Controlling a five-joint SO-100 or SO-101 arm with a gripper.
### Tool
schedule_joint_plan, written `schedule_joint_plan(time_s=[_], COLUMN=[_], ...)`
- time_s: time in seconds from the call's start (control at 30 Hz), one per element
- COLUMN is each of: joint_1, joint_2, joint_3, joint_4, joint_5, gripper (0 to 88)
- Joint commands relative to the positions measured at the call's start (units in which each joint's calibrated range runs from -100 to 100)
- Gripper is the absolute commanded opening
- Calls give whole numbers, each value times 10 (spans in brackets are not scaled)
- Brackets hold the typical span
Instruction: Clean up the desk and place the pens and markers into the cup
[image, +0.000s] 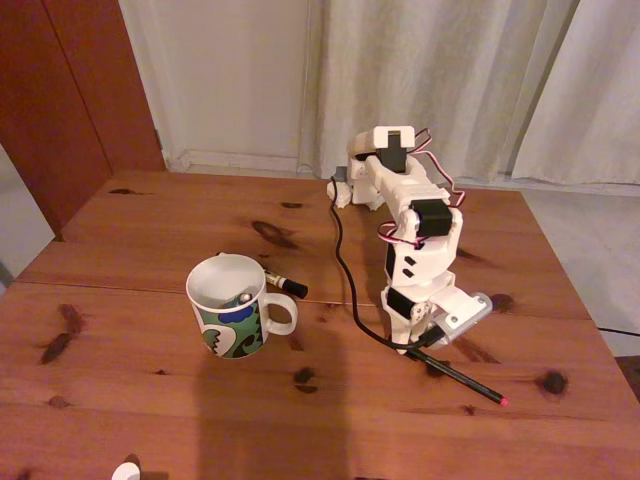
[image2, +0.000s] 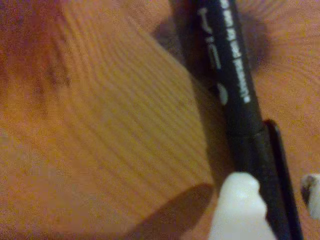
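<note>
The long black pen (image: 465, 380) with a pink-red tip lies on the desk (image: 150, 230) at the right. My gripper (image: 415, 348) is lowered over its left end. In the wrist view the pen (image2: 240, 90) runs between two white fingertips (image2: 237, 205), which sit tight against its sides, so my gripper (image2: 272, 200) is shut on it. The patterned white cup (image: 235, 325) stands upright to the left, with a slim stick's tip showing inside. A black-capped marker (image: 288, 286) lies on the desk just behind the cup's handle.
A black cable (image: 345, 270) trails from the arm's base across the desk to the gripper. A small white object (image: 127, 470) sits at the front edge. Dark knots and a seam mark the wood. Curtains and a wooden door stand behind the desk.
</note>
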Motion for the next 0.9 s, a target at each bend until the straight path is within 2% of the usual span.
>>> schedule_joint_plan(time_s=[0.0, 0.73, 0.87], joint_1=[-1, 1, 1], joint_2=[-7, 8, 12], joint_3=[-32, -41, -61], joint_4=[-4, -11, -8], joint_5=[3, 3, 3], gripper=[92, 90, 43])
